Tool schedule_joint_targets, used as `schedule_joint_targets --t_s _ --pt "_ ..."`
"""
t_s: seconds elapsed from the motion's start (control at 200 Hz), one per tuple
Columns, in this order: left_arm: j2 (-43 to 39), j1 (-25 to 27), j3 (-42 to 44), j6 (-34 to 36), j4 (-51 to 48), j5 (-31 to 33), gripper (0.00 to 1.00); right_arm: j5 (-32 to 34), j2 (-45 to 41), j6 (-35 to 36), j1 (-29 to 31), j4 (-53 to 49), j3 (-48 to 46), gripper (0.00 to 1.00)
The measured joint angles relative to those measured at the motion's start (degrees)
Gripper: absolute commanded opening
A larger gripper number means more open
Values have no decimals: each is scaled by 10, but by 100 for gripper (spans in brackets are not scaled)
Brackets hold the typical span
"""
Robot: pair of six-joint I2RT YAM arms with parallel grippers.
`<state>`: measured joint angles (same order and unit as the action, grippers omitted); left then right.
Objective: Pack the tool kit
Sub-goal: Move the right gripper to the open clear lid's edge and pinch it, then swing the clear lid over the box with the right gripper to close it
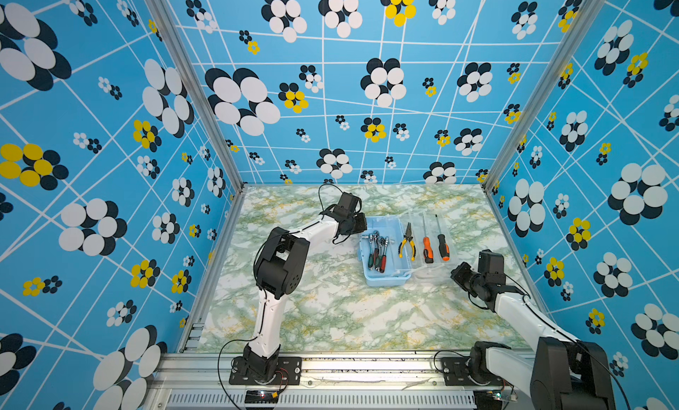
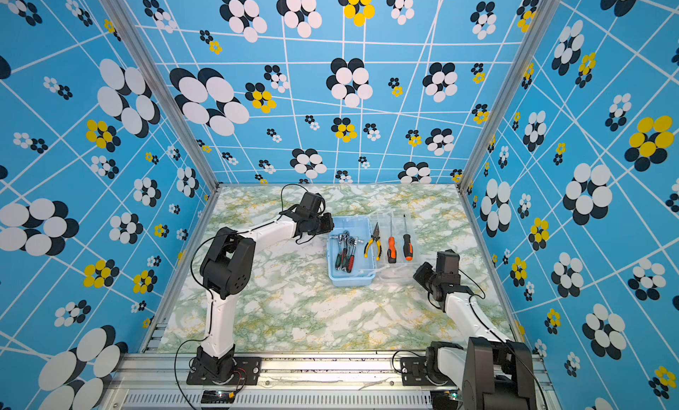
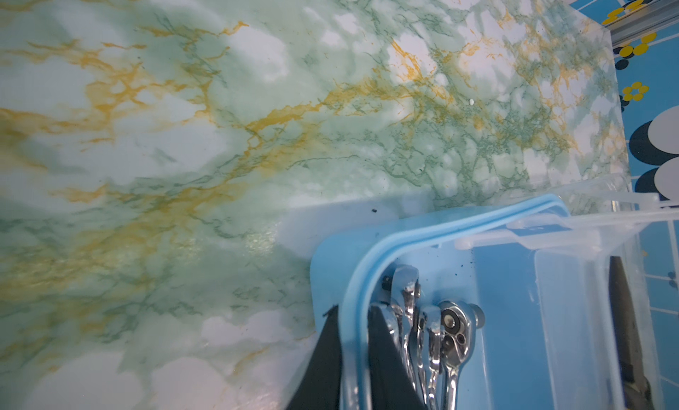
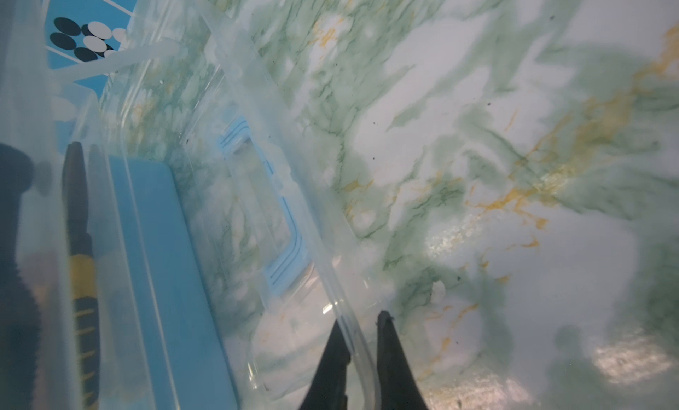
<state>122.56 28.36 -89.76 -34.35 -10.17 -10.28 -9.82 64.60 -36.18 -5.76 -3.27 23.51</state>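
The tool kit's light-blue box (image 1: 385, 281) stands open mid-table in both top views. Chrome ratchet wrenches (image 1: 378, 248) lie in its left half, with yellow-handled pliers (image 1: 407, 242) beside them. Two orange-black screwdrivers (image 1: 427, 248) rest on the clear lid (image 1: 435, 270), which is folded out to the right. My left gripper (image 3: 353, 310) is shut on the box's blue rim (image 3: 441, 224) at its far left corner, one finger inside by the wrenches (image 3: 452, 327) and one outside. My right gripper (image 4: 362, 320) is shut on the clear lid's outer edge (image 4: 294, 169) at the near right.
The green marble table (image 1: 330, 309) lies in front of and behind the box. Patterned blue walls (image 1: 110, 206) close in the left, right and back sides. An aluminium rail (image 1: 367, 367) with both arm bases runs along the front edge.
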Motion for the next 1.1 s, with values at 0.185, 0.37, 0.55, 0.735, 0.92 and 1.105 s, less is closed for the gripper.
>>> schedule_joint_targets --t_s 0.185,0.37,0.55,0.735,0.92,1.105 --pt "0 0 -1 -6 -1 1 0 -6 -12 15 0 -23 2 0" --pt "0 0 -1 -6 0 0 0 -9 -59 34 2 -70 7 0" --pt "0 0 0 -12 1 0 0 2 -104 50 16 -118 33 0" --pt "0 3 1 -17 2 4 0 62 -119 67 71 -181 76 0" --pt "0 7 2 -16 3 13 0 143 -140 71 148 -241 121 0" --pt "-4 9 5 -16 8 25 0 233 -139 73 244 -284 173 0"
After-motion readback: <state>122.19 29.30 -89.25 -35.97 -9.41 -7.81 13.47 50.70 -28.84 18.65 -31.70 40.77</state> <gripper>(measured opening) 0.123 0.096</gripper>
